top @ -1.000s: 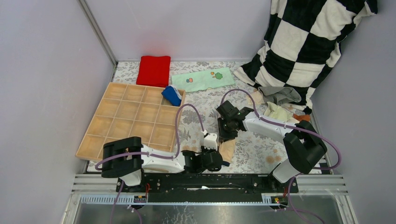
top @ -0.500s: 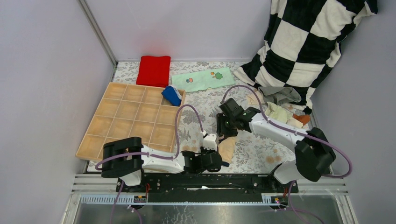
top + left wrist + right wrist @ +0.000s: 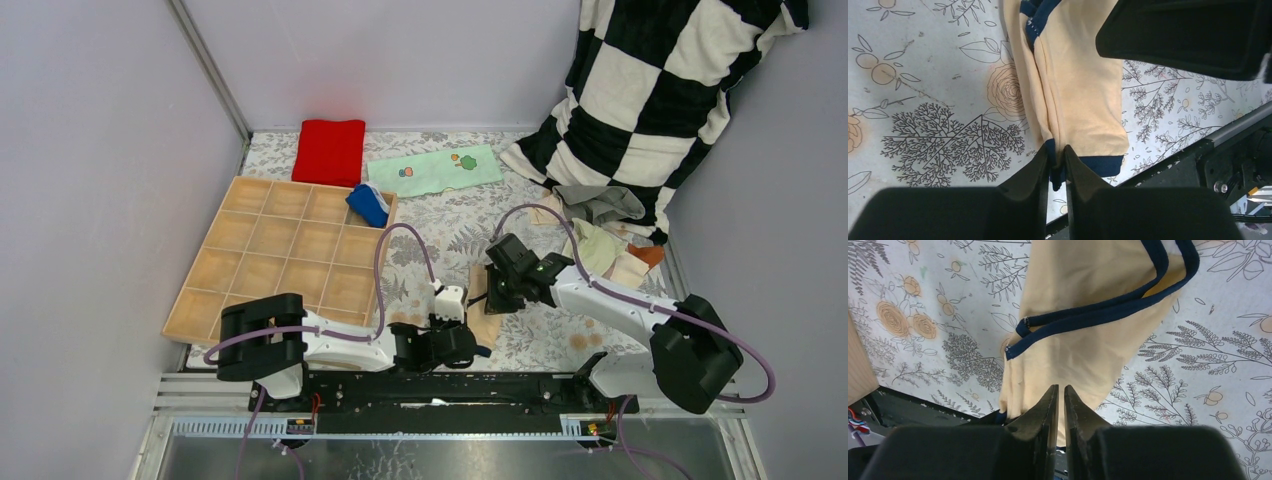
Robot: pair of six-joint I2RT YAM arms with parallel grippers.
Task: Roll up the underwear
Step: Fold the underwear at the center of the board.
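Left end effector pinching soft, tan underwear

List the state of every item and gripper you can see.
tan underwear: folded lengthwise, lying flat
left gripper: closed on its navy hem
right gripper: nearly closed, tips on the cloth; grip unclear
blue striped underwear: rolled, in wooden tray corner
red cloth: folded
mint cloth: spread flat
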